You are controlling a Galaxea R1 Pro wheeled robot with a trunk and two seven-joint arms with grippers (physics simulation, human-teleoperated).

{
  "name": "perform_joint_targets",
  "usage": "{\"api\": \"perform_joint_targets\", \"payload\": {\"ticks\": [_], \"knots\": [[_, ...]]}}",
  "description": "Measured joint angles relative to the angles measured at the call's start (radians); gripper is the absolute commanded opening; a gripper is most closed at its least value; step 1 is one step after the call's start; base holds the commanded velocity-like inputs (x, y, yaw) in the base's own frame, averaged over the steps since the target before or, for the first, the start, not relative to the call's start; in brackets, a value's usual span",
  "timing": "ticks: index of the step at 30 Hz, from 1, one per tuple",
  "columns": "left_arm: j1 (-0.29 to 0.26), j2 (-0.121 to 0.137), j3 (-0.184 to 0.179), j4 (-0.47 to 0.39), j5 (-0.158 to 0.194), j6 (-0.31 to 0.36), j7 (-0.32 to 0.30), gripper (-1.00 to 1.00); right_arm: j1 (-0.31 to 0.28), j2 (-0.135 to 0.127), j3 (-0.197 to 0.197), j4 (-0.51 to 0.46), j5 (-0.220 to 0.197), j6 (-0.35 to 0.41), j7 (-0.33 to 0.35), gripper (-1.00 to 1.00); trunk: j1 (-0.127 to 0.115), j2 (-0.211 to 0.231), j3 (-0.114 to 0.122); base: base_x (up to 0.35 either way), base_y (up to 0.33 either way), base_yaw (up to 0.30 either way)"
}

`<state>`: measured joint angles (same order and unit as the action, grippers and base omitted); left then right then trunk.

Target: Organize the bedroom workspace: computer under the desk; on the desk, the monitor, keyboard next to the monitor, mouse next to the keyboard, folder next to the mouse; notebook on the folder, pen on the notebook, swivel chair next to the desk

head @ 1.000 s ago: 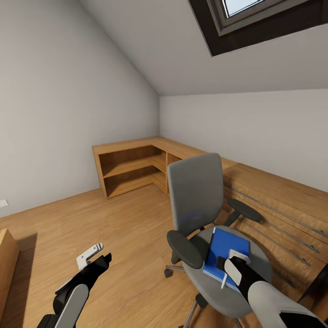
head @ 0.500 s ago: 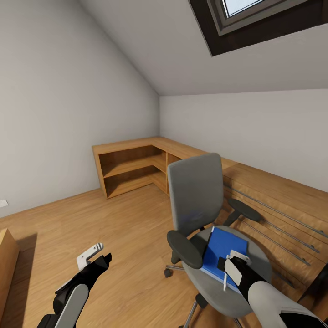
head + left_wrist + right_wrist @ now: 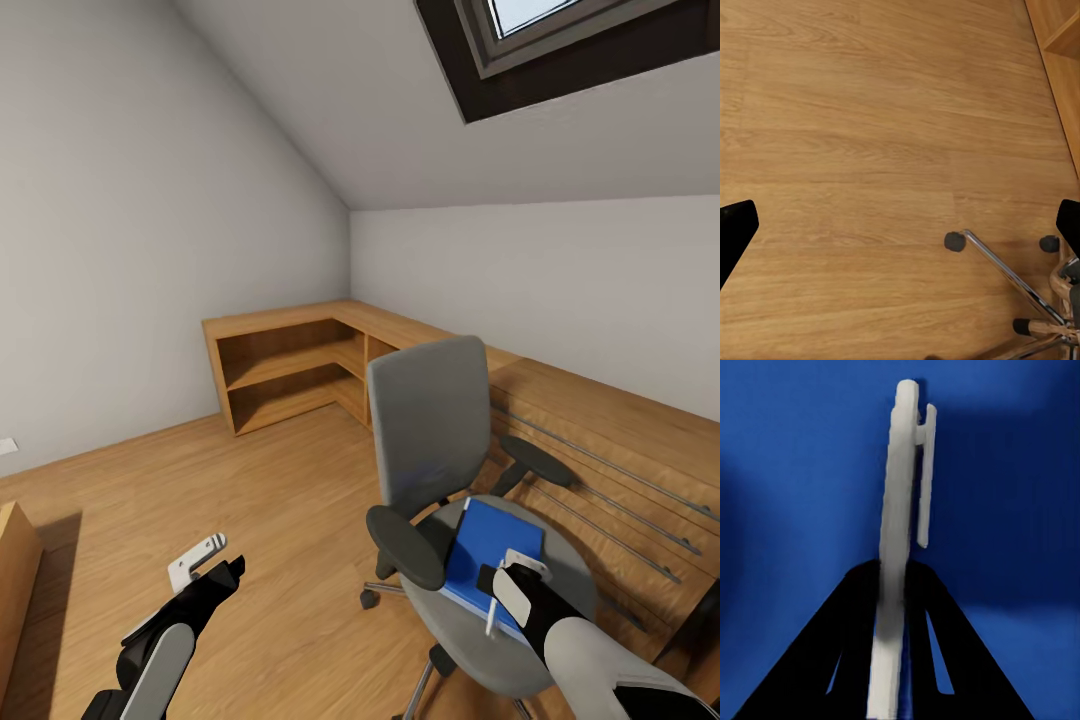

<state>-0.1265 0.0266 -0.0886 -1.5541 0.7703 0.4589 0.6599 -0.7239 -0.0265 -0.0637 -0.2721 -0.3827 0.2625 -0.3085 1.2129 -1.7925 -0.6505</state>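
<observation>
**A:** Nearest us, the right tool (image 3: 508, 585) is pinched shut on a slim white plastic pen with a pocket clip (image 3: 493, 612). In the right wrist view the black fingers (image 3: 855, 607) meet on the barrel low down, and most of the pen (image 3: 898, 510) juts past them.

**B:** And under it?

**A:** The flat bright blue folder (image 3: 492, 545), lying on the seat of the grey upholstered swivel chair (image 3: 430, 430), at about one o'clock from the robot. The pen tip hangs just over the cover. I can't tell whether it touches.

**B:** So how would you do this well?

**A:** My guess is the pen is being cleared off so the folder can go to the worktop. Lift straight up before swinging. With that long overhang, a sideways drag could lever the pen out of the grip or push the folder across the seat. The chair is on castors too, so nudging it could roll it away.

**B:** The other arm?

**A:** The left tool (image 3: 207, 562) hangs at about ten o'clock with its jaws spread wide and nothing in them. It sits over the bare wooden floor (image 3: 870, 135), near the chair's chrome base (image 3: 1009, 277). It looks free to take the folder by an edge.

**B:** Further off?

**A:** At twelve o'clock there is a low light-wood corner cabinet with open shelves (image 3: 290, 365) against the white walls.
</observation>
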Motion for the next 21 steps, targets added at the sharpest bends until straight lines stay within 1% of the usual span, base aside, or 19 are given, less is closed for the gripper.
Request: {"api": "perform_joint_targets", "payload": {"ticks": [5, 16, 18, 21], "knots": [[0.000, 0.000, 0.000, 0.000, 0.000, -0.001, 0.000, 1.00, 0.000, 0.000, 0.000, 0.000, -0.002, 0.000, -0.001, -1.00, 0.000, 0.000, 0.000, 0.000, 0.000, 0.000], [0.000, -0.002, -0.002, 0.001, -0.006, 0.000, 0.000, 1.00, 0.000, -0.003, -0.005, -0.025, -0.001, 0.003, 0.001, -1.00, -0.042, 0.077, 0.034, 0.000, 0.000, 0.000], [0.000, -0.002, -0.002, 0.001, -0.006, 0.000, 0.001, 1.00, 0.000, -0.004, -0.006, -0.040, 0.000, 0.005, 0.000, -1.00, -0.050, 0.091, 0.041, -0.015, 0.000, 0.000], [0.000, -0.001, -0.002, 0.002, -0.006, 0.001, 0.001, 1.00, 0.002, -0.005, -0.007, -0.093, 0.002, 0.012, 0.000, -1.00, -0.061, 0.112, 0.050, -0.140, 0.000, 0.000]]}}
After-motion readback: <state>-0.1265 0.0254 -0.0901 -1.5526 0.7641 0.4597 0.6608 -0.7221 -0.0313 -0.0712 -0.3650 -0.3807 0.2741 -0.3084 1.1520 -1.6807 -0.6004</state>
